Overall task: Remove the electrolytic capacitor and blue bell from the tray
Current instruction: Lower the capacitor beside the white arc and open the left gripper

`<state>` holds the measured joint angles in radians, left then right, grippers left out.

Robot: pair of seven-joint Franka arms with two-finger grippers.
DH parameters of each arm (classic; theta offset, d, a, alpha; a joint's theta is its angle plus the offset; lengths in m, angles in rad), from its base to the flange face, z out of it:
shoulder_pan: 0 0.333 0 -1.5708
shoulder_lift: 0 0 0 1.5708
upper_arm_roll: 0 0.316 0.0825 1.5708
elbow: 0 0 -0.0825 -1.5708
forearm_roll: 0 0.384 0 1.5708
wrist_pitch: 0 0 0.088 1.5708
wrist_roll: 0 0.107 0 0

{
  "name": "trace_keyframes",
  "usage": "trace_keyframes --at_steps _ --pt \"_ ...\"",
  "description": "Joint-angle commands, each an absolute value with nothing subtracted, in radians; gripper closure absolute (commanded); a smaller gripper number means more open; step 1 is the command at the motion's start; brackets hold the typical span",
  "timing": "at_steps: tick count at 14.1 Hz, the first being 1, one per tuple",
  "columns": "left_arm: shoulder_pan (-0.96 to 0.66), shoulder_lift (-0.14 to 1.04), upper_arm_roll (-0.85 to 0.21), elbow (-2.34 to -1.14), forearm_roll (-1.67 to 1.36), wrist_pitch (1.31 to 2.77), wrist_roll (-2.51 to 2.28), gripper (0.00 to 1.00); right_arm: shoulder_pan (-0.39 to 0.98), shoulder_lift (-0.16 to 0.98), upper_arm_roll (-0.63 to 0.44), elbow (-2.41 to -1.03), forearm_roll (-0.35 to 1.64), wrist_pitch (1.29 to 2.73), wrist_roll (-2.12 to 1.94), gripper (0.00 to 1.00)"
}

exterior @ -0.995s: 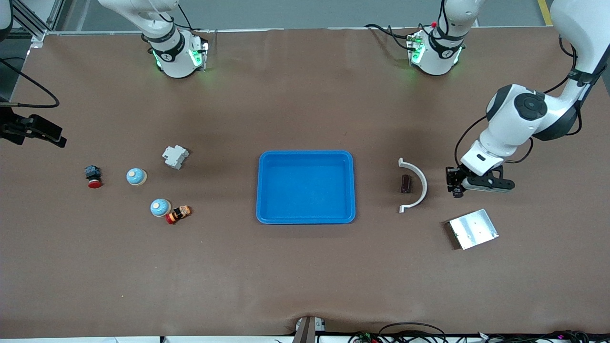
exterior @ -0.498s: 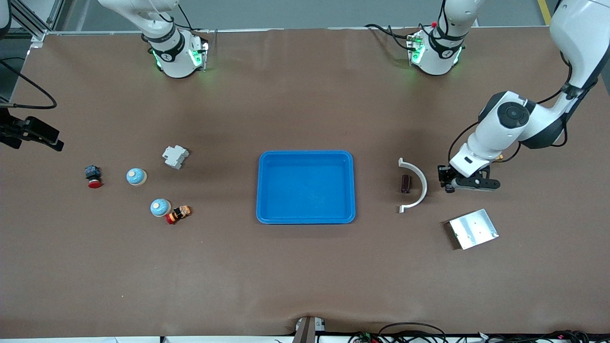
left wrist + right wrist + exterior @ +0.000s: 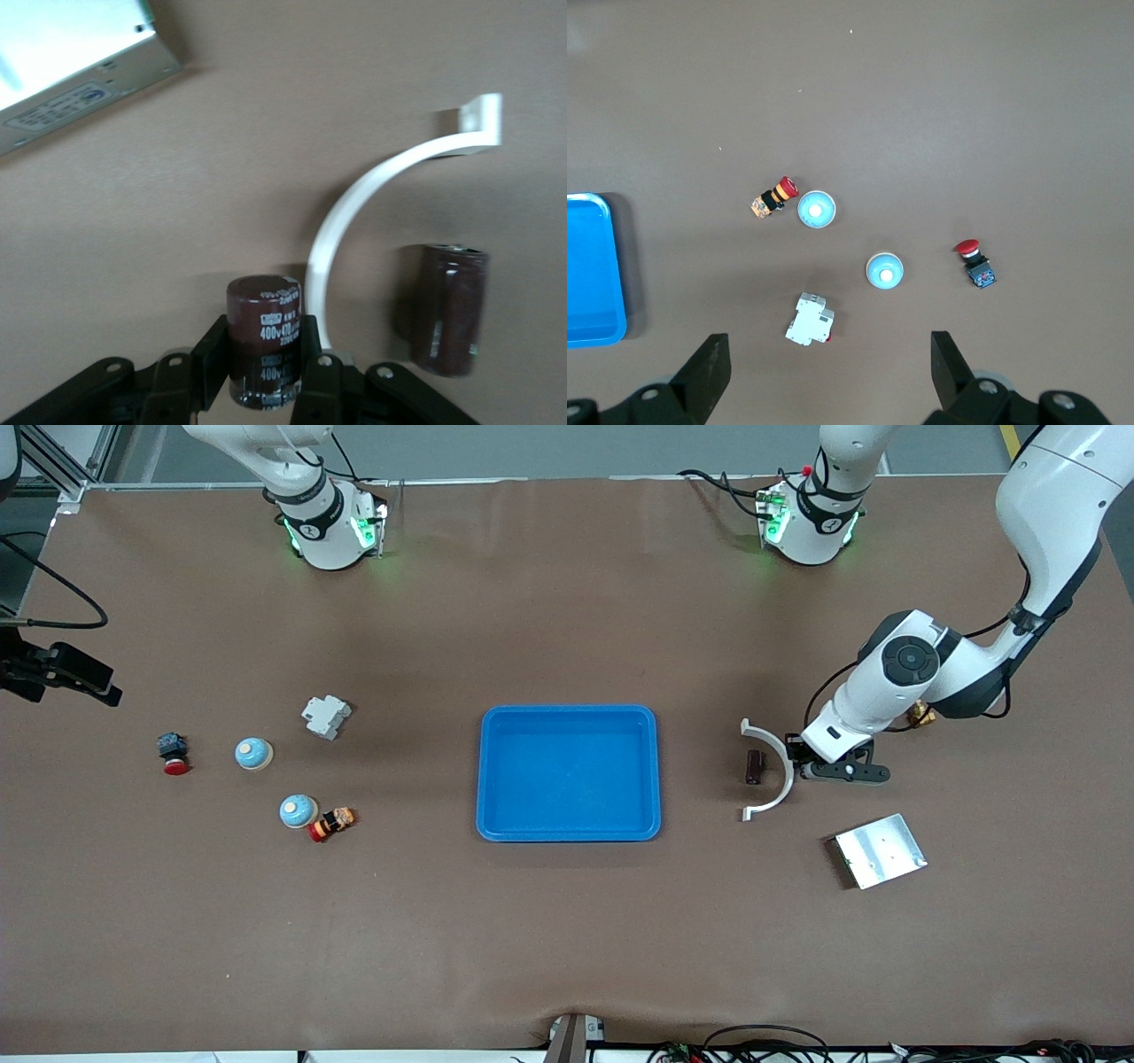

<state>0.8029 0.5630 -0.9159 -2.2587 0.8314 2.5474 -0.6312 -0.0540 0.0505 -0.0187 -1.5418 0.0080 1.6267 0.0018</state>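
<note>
Blue tray (image 3: 569,833), apparently bare inside

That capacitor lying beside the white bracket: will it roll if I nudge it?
Probably rolls: the lying capacitor is a smooth cylinder on its side. The white bracket curves beside it and may stop it that way. Likely rigid: the left gripper clamps a twin capacitor by its body. The right gripper waits open at the table's edge, away from the two bells.

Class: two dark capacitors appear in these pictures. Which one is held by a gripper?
The capacitor clamped upright between the left gripper fingers, over the white curved bracket. The other capacitor lies untouched on the table, inside the bracket's curve.
</note>
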Motion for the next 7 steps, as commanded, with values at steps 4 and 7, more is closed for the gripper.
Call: trace_keyframes --at_steps 4,7 --pt "0.804 0.626 -0.851 -2.223 0.943 2.539 -0.635 1.00 -0.077 0.032 -0.015 -1.568 0.025 1.620 0.003 0.00" --pt "0.802 0.641 -0.848 -2.223 0.951 2.539 -0.646 1.00 -0.068 0.032 -0.014 -1.566 0.023 1.624 0.003 0.00"
